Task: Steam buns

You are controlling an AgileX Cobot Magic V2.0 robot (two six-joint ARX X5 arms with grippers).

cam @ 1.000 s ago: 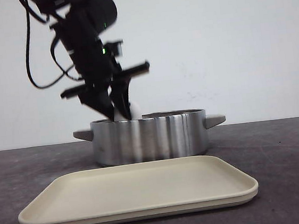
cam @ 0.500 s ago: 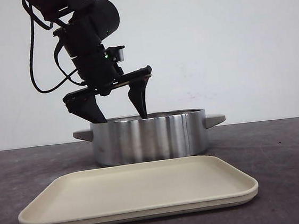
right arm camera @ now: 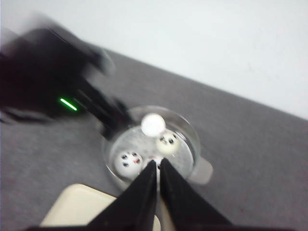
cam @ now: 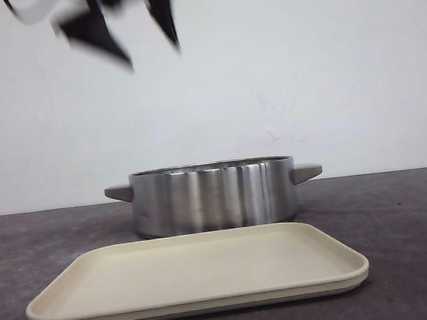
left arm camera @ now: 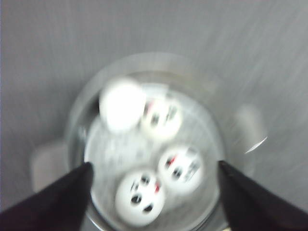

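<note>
Writing: none readable on pot, tray or arms. Left hand (cam: 136, 38) high above the steel pot (cam: 213, 197), blurred, fingers spread wide, holding nothing. Right hand (right arm camera: 158, 169) pressed together, nothing between its fingers, high up to the right of the pot. Four panda buns (left arm camera: 166, 142) sit inside the pot; three show faces, one shows plain white. Beige tray (cam: 195, 273) lies on the dark counter (cam: 404, 224) just in front of the pot.
</note>
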